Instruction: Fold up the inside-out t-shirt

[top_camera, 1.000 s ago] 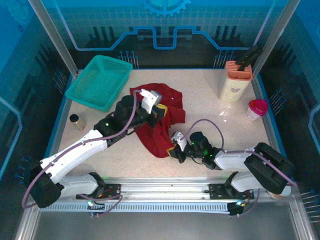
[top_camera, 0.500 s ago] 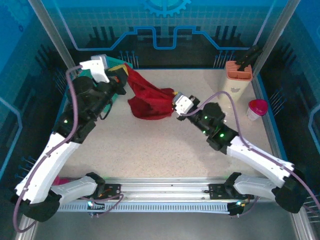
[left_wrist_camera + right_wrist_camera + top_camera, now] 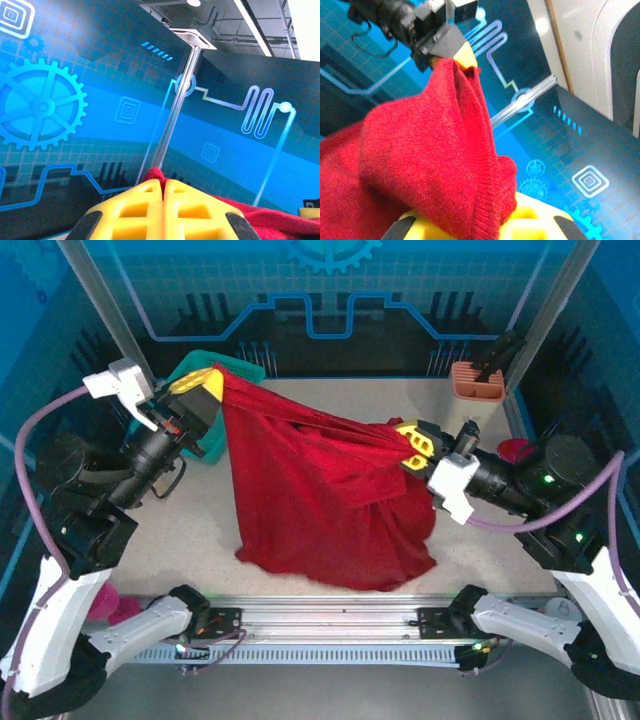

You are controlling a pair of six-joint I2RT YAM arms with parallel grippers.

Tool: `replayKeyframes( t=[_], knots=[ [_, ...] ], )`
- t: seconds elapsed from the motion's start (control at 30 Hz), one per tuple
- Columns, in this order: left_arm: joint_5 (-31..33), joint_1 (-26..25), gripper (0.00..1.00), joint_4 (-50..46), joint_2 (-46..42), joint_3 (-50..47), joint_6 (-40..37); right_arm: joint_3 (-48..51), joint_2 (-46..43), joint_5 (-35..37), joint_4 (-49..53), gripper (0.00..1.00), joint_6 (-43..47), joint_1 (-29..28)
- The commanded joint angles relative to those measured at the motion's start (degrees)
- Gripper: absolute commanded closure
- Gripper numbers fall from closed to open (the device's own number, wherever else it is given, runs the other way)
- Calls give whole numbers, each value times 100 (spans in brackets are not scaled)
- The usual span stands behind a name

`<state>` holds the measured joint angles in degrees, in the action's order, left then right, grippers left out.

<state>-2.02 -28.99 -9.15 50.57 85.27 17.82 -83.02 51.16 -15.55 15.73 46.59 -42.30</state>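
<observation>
The shirt (image 3: pixel 320 495) is being held up over the table (image 3: pixel 190 530), spread between both arms, with its lower edge hanging near the front. One top corner is being pinched tight in the clenched left gripper (image 3: pixel 205 385), just beside the teal basket (image 3: pixel 243 371). The other corner is being gripped in the clenched right gripper (image 3: pixel 412 445), near the orange holder (image 3: pixel 475 382) and pink cup (image 3: pixel 516 450). The speckled beige tabletop is being enclosed by blue panels (image 3: pixel 225 150), printed with a gear (image 3: pixel 40 110) and circuit lines, and divided by a metal post (image 3: pixel 172 117).
</observation>
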Motion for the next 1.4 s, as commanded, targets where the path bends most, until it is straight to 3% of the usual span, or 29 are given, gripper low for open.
replayKeyframes(
  t=[0.0,0.1,0.17,0.3,0.47,0.63,0.77,0.87,1.0,1.07,1.13,1.2,1.3,1.37],
  knots=[
    [613,91,100,354,137,-171,-527,-241,563,571,225,100,-145,455],
    [1236,111,100,353,483,-301,-880,-342,1261,624,-40,100,-798,1306],
    [1258,256,100,285,839,-254,-1023,-399,1721,973,-325,100,-948,1567],
    [461,966,100,-28,1640,91,-519,-658,2701,1822,-1180,100,-871,1731],
    [-273,1807,100,77,2364,576,252,-1566,3626,2868,-2290,100,-1592,1874],
    [-444,2083,100,-278,2752,1532,141,-1829,3478,2404,-3076,100,-1775,1919],
    [-774,2117,100,-239,2489,1293,158,-707,2887,2026,-3998,100,-748,1756],
    [-1095,2108,100,130,1943,-73,458,871,2318,2286,-4293,100,332,1298],
    [-1310,2007,100,1027,1014,-3002,1316,3368,1773,3447,-4534,100,1119,217],
    [-1247,1893,91,1295,630,-4334,1806,4467,1771,4046,-4468,89,1410,-387],
    [-1124,1741,56,1018,274,-5320,2192,5403,2115,5274,-5342,65,1497,-1217],
    [-1138,1587,36,781,-88,-6099,2541,6005,2499,6097,-6124,39,1644,-2283],
    [-1185,1343,35,422,-821,-6698,2736,6287,3136,6559,-6279,27,1266,-3558],
    [-1114,1198,33,-4,-1168,-6574,2382,6281,3407,6338,-6434,23,1038,-3850]
  ],
)
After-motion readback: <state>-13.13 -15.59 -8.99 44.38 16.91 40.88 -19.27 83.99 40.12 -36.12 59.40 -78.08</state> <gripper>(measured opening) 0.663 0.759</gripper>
